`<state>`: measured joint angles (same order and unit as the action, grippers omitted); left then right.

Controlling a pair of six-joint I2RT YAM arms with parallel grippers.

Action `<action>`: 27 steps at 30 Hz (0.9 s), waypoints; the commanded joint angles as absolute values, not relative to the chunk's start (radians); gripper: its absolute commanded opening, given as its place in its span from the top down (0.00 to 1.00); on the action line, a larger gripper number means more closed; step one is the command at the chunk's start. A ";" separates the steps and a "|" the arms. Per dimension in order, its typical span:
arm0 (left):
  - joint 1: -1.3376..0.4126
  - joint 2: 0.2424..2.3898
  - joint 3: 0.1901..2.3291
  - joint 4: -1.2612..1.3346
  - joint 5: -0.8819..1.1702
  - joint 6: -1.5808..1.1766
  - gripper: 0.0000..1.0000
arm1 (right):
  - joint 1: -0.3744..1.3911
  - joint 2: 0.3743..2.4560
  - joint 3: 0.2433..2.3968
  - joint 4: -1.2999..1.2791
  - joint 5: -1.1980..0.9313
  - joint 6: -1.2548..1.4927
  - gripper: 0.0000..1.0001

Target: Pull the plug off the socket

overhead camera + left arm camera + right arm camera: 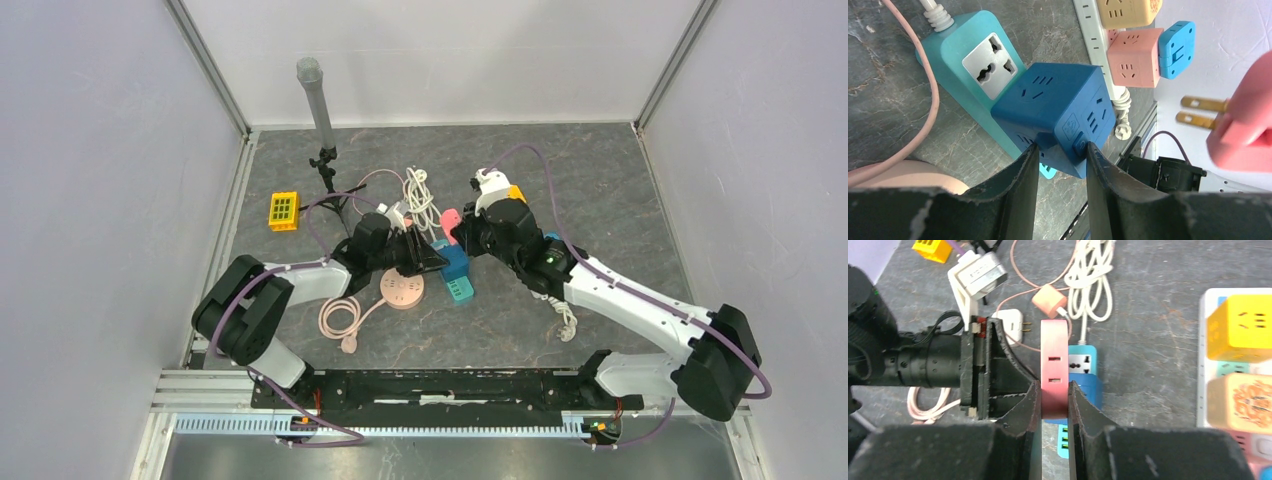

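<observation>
A pink plug (pixel 1054 370) sits pinched between the fingers of my right gripper (pixel 1054 400), which is shut on it. It hangs in the air, and its two brass prongs (pixel 1200 103) are bare and clear of any socket. Below it, a dark blue cube socket (pixel 1058 110) is mounted on a teal power strip (pixel 963 55). My left gripper (pixel 1062 150) is shut on a lower corner of the blue cube. In the top view, the pink plug (pixel 450 222) is just above and behind the blue cube (pixel 455 262).
A white power strip (pixel 1204 355) carrying yellow and peach cubes lies to the right. A round pink socket disc (pixel 403 292) with its coiled cord lies near the left arm. A coiled white cable (pixel 422 200), a yellow cube (pixel 283 211) and a small tripod (pixel 325 165) stand behind.
</observation>
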<state>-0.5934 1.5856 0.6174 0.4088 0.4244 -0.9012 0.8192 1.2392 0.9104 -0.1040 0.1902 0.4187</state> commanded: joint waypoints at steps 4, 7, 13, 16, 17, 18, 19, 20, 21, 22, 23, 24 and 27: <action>-0.599 1.606 0.598 -0.064 0.312 -0.768 0.65 | 0.798 1.249 1.033 -0.205 0.376 0.395 1.00; -0.597 1.554 0.674 -0.110 0.366 -0.749 0.52 | 0.748 1.297 1.069 -0.216 0.342 0.374 1.00; -0.581 1.507 0.903 -0.260 0.403 -0.746 0.23 | 0.611 1.439 1.116 -0.145 0.150 0.345 1.00; -0.568 1.477 0.970 -0.316 0.332 -0.744 0.15 | 0.601 1.543 1.168 -0.154 0.109 0.327 1.00; -0.567 1.460 0.977 -0.319 0.309 -0.748 0.13 | 0.598 1.578 1.178 -0.155 0.096 0.326 1.00; -0.566 1.445 0.979 -0.315 0.295 -0.750 0.11 | 0.595 1.606 1.180 -0.147 0.074 0.328 1.00; -0.566 1.432 0.978 -0.309 0.290 -0.749 0.10 | 0.590 1.625 1.175 -0.132 0.048 0.335 1.00; -0.566 1.419 0.977 -0.304 0.288 -0.744 0.09 | 0.585 1.644 1.166 -0.111 0.019 0.341 1.00; -0.566 1.409 0.977 -0.303 0.289 -0.733 0.09 | 0.579 1.658 1.158 -0.091 0.004 0.348 1.00; -0.566 1.398 0.975 -0.307 0.288 -0.723 0.08 | 0.573 1.673 1.151 -0.071 -0.024 0.353 1.00; -0.566 1.385 0.969 -0.312 0.283 -0.716 0.08 | 0.570 1.684 1.145 -0.059 -0.034 0.358 1.00; -0.567 1.375 0.959 -0.313 0.279 -0.711 0.08 | 0.567 1.694 1.139 -0.046 -0.034 0.361 0.98; -0.566 1.341 0.924 -0.313 0.273 -0.703 0.06 | 0.554 1.738 1.148 -0.039 -0.051 0.371 0.92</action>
